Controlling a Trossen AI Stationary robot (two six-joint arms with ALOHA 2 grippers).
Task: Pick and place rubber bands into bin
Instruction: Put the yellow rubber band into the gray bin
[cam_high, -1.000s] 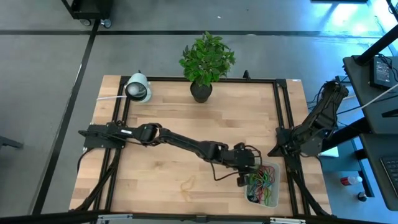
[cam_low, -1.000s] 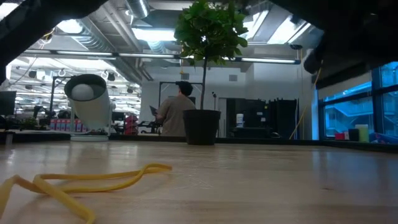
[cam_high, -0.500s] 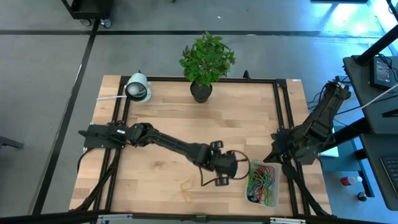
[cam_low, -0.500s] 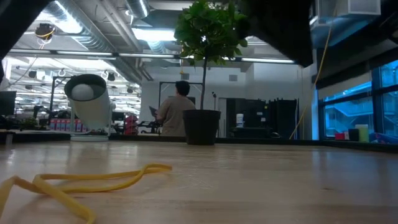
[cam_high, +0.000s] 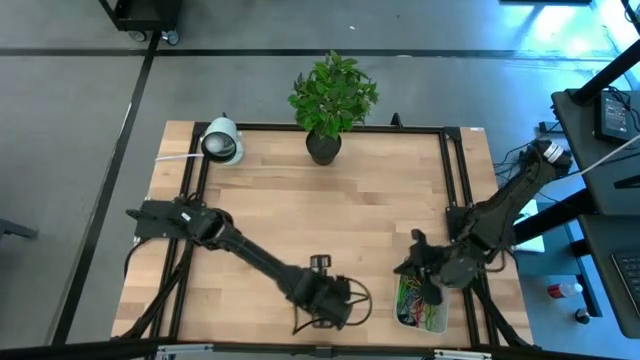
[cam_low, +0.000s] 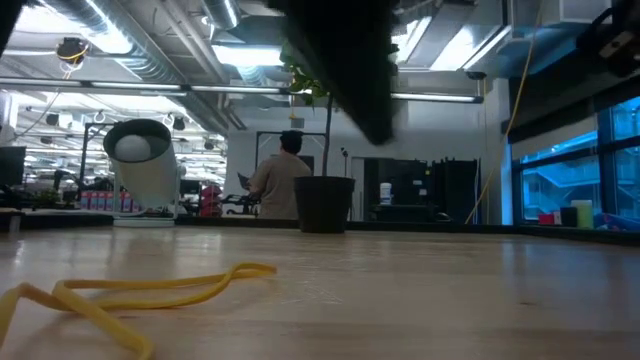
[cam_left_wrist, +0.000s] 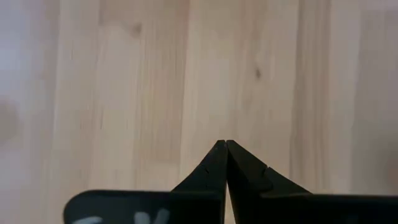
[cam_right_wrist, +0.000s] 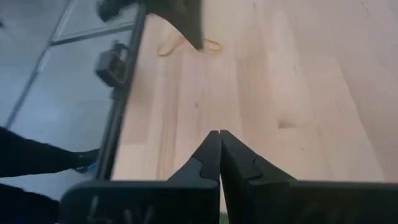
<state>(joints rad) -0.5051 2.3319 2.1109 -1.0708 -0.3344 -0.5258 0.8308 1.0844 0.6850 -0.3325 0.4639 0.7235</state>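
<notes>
The bin (cam_high: 443, 318), a pale tray near the table's right near corner, holds a heap of coloured rubber bands (cam_high: 422, 297). One long yellow rubber band (cam_low: 130, 290) lies flat on the wood near the near edge; it also shows in the right wrist view (cam_right_wrist: 210, 45), partly behind the left arm. My left gripper (cam_high: 320, 308) hangs shut (cam_left_wrist: 225, 144) above the table near that band, clear of the wood. My right gripper (cam_high: 400, 270) is shut (cam_right_wrist: 219, 134) and hovers at the bin's left far corner, pointing toward the table's left.
A potted plant (cam_high: 325, 140) and a white domed device (cam_high: 222, 142) stand at the far edge. Black frame rails (cam_high: 448, 200) run along the table's left and right sides. A person (cam_low: 285, 180) stands in the room beyond. Bare wood fills the table's middle.
My left gripper has swung from above the bin toward the table's left and near edge, ending over the yellow band's spot. My right arm has come in from the table's right edge toward the bin, lowering and reaching left. The yellow band has stayed put.
</notes>
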